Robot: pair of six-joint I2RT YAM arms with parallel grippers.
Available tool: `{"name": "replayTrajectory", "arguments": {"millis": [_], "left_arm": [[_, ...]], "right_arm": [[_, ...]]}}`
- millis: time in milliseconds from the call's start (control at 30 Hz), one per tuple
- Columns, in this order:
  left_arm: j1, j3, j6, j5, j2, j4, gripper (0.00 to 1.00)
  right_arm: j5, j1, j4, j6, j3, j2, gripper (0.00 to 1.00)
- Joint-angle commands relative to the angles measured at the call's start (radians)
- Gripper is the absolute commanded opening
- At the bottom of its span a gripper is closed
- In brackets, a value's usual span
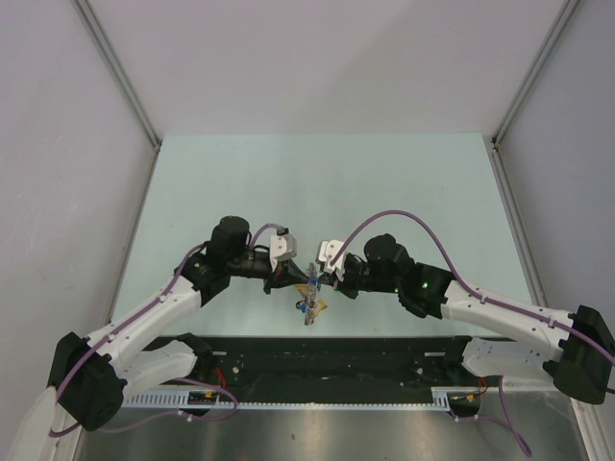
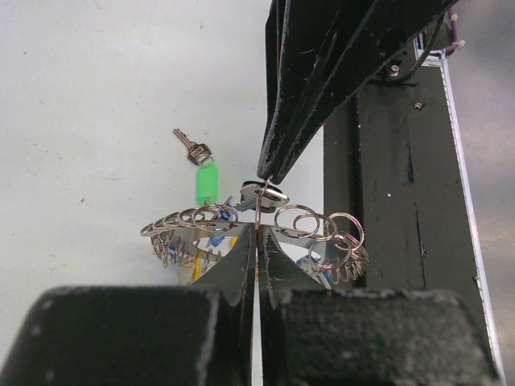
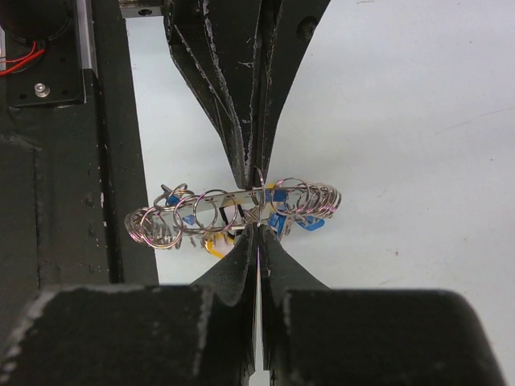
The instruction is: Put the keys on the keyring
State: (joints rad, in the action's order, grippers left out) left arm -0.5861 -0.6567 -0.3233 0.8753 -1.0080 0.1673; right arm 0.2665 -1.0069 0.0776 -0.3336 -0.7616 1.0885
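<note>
1. In the top view, we see the keyring [image 1: 309, 286] held between the two arms, over the pale worktop [image 1: 384, 182].
2. The left hand [image 1: 296, 279] reaches the keyring from its left and the right hand [image 1: 319, 276] from its right, and their tips meet at it. At this size we cannot tell how either grips.
3. Small keys [image 1: 312, 305] with blue and yellow heads hang just below the keyring.
4. In the left wrist view, the left hand [image 2: 257, 235] has its fingers pressed together, pinching a thin wire loop of the keyring [image 2: 294, 221].
5. The right hand [image 2: 267, 173] comes down onto the keyring from the far side, its tip closed at the ring's edge.
6. A green-headed key [image 2: 208, 183] shows just beyond the keyring. We cannot tell whether it lies on the worktop [image 2: 96, 96] or hangs.
7. In the right wrist view, the right hand [image 3: 258, 235] is closed on the keyring [image 3: 217, 207], which stretches sideways, its loops fanning out to both sides.
8. The left hand [image 3: 256, 175] meets the keyring from the opposite side, its fingers together.
9. Blue keys [image 3: 283, 222] hang just under the keyring.
</note>
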Motion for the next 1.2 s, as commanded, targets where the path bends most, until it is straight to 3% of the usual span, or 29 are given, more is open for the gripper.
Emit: {"name": "replayTrajectory", "arguments": {"millis": [0, 1167], "left_arm": [[0.005, -0.047, -0.016, 0.031, 0.012, -0.038, 0.0], [-0.012, -0.049, -0.059, 0.047, 0.019, -0.008, 0.0]], "right_arm": [[-0.019, -0.006, -0.027, 0.002, -0.042, -0.018, 0.0], [0.013, -0.007, -0.036, 0.018, -0.059, 0.007, 0.0]]}}
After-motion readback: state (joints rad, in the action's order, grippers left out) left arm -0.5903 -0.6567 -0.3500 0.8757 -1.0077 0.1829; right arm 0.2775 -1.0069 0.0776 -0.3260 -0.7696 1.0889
